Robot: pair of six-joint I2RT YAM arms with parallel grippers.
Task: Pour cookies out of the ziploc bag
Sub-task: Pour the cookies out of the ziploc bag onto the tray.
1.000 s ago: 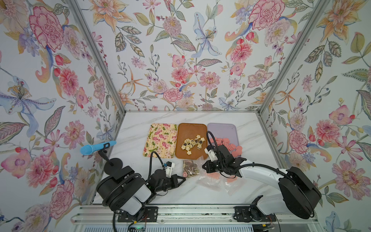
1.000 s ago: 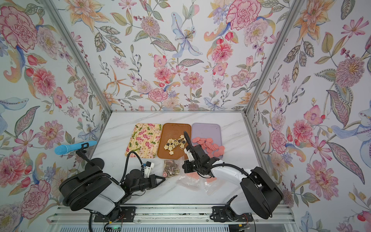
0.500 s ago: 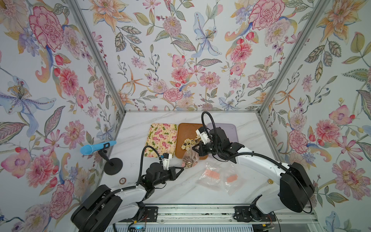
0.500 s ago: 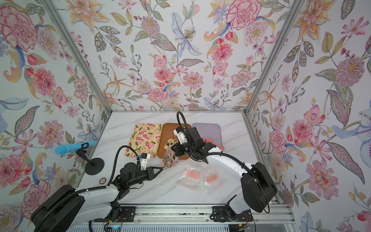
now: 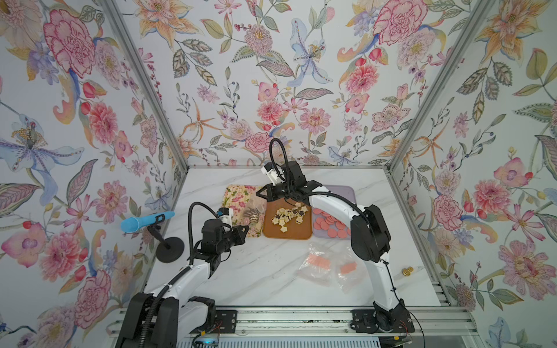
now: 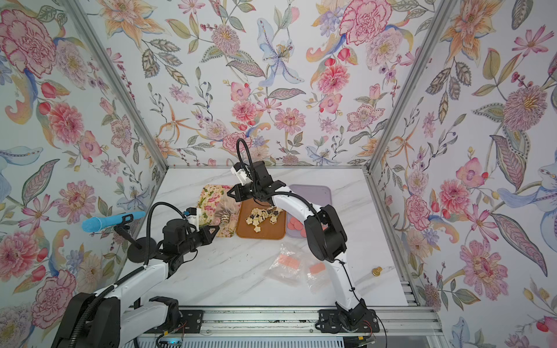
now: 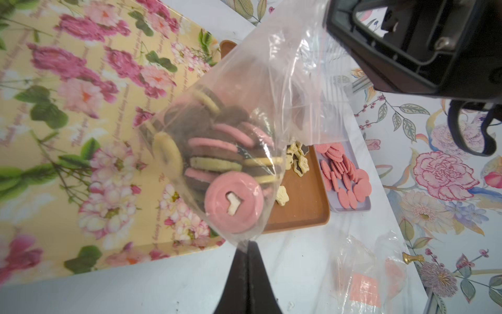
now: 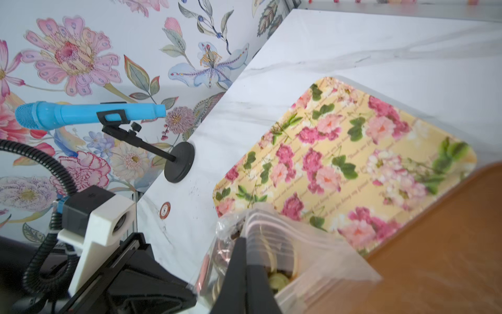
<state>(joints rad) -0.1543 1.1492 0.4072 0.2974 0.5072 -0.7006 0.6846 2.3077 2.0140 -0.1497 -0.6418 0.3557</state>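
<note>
Near: two clear bags (image 5: 327, 266) flat on worktop (image 5: 256, 283). Beyond: bag (image 5: 254, 211) held over floral tray (image 5: 236, 194), cookies (image 7: 217, 152) inside, bottom corner pinched in closed left jaws, zip edge in closed right jaws farther back.

Bright, even light; soft shadows. Wide-angle bending at top-view edges. Right wrist view: brown tray (image 8: 440, 244) blurred, seemingly out of focus.
</note>
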